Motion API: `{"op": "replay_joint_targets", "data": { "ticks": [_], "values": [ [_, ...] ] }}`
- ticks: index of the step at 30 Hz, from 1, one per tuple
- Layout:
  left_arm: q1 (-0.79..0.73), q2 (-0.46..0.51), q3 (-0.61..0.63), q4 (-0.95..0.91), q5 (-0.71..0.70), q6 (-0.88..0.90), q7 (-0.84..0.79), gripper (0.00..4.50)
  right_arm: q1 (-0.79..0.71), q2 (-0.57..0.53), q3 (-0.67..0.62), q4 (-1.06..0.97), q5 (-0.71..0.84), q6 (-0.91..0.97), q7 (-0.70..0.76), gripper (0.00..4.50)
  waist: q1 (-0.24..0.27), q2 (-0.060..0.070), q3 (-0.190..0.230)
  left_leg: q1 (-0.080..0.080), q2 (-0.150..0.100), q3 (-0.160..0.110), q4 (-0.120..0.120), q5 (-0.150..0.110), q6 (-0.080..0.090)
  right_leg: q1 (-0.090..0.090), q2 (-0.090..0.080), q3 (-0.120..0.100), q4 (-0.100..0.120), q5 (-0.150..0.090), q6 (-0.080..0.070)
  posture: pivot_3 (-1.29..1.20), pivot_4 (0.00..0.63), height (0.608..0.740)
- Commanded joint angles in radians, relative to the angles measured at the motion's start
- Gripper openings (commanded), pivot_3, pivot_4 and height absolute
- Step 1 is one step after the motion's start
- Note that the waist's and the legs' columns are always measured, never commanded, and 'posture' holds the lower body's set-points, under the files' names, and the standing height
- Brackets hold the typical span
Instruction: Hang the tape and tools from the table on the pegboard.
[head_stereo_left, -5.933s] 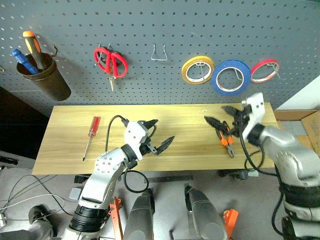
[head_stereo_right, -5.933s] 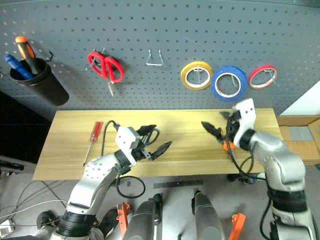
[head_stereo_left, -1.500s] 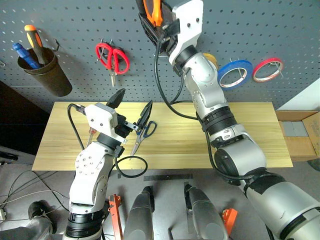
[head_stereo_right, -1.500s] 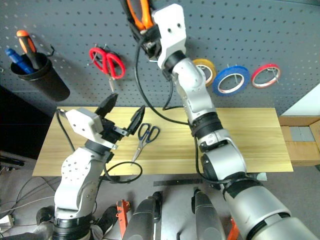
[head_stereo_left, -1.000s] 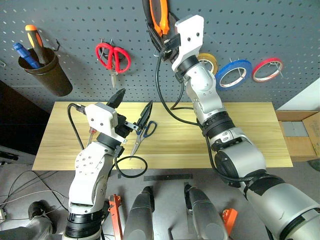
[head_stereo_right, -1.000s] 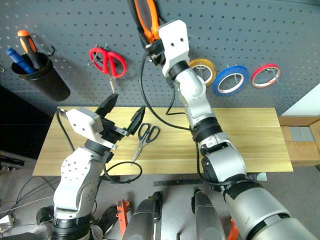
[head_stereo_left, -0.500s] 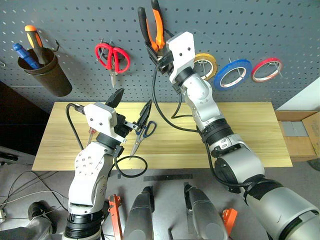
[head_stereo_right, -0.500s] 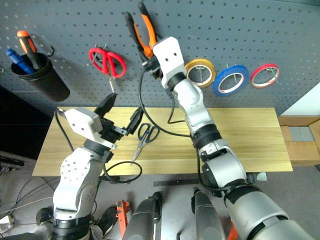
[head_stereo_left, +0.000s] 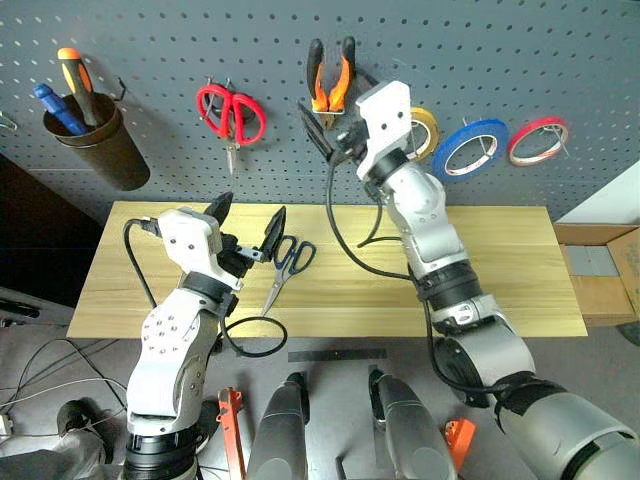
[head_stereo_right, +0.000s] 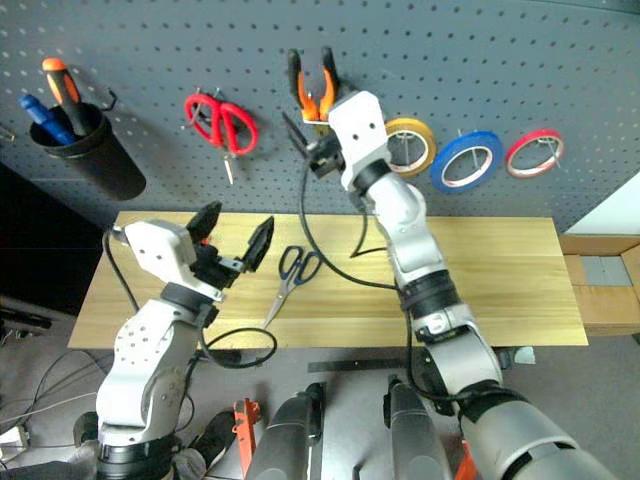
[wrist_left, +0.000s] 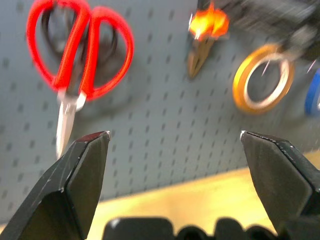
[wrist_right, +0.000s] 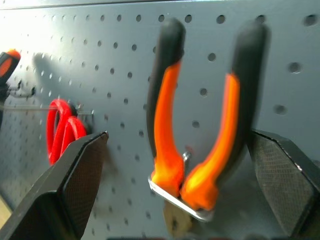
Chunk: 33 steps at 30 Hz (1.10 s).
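A: While your right gripper (wrist_right: 175, 145) stood open just before the pliers (head_stereo_left: 331, 82), they hung on the pegboard (head_stereo_left: 150, 40) hook; a careless pull-back could have knocked them off.

B: And the left?

A: Your left gripper (head_stereo_left: 247, 229) was open and empty above the table (head_stereo_left: 500, 280), scissors (head_stereo_left: 284, 265) beside it; you risked nudging them. The tape (head_stereo_left: 470, 148) hung already.

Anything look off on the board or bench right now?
Nothing stands out. The pliers hang handles-up on their hook on the pegboard; the dark scissors lie flat on the table, not yet hung.
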Motion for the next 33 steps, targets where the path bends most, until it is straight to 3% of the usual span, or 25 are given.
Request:
{"op": "replay_joint_targets", "data": {
  "ticks": [1, 5, 9, 14, 20, 33],
  "values": [
    [0.003, 0.036, 0.031, 0.002, -0.017, 0.072, -0.003, 4.5, 0.084, -0.046, -0.004, -0.254, 0.05, 0.134, 0.043, 4.47, 0.0, 0.0, 0.0, 0.0, 0.0, 0.0, 0.0, 0.0, 0.0, 0.0, 0.0, 0.0, 0.0, 0.0, 0.0, 0.01, 0.358, 0.74],
    [0.002, 0.07, 0.042, 0.057, -0.034, 0.194, -0.008, 4.5, 0.197, -0.133, -0.023, -0.487, 0.149, 0.396, 0.111, 4.47, -0.001, 0.0, 0.0, 0.0, 0.0, -0.001, 0.004, 0.0, 0.0, 0.001, 0.0, 0.0, 0.001, 0.0, 0.0, -0.02, 0.358, 0.74],
    [-0.043, 0.138, -0.031, 0.158, 0.035, 0.44, 0.037, 4.5, 0.322, -0.28, -0.044, -0.733, 0.437, 0.829, 0.253, 4.47, -0.001, 0.0, 0.0, 0.0, 0.0, -0.003, 0.007, 0.0, 0.0, 0.003, 0.0, -0.002, 0.001, 0.0, 0.0, -0.03, 0.358, 0.74],
    [-0.141, 0.167, -0.1, 0.217, 0.0, 0.638, -0.016, 4.5, 0.461, -0.387, 0.012, -0.809, 0.52, 1.009, 0.299, 4.47, -0.003, 0.0, 0.0, 0.0, -0.001, -0.004, 0.008, 0.0, 0.0, 0.005, 0.001, -0.003, 0.0, -0.001, 0.001, -0.03, 0.362, 0.74],
    [-0.337, 0.15, -0.145, 0.421, 0.048, 0.736, -0.009, 4.5, 0.586, -0.413, 0.145, -0.72, 0.411, 0.82, 0.372, 4.47, -0.004, 0.0, 0.0, 0.0, -0.001, -0.004, 0.009, 0.0, 0.0, 0.005, 0.003, -0.002, 0.0, -0.003, 0.005, -0.02, 0.367, 0.74],
    [-0.406, 0.101, -0.249, 0.522, 0.112, 0.737, -0.021, 4.5, 0.621, -0.396, 0.178, -0.708, 0.363, 0.738, 0.382, 4.47, -0.007, 0.0, 0.0, 0.0, -0.002, -0.004, 0.009, 0.0, 0.0, 0.005, 0.002, -0.002, 0.0, -0.002, 0.003, -0.03, 0.366, 0.74]
  ]
}}
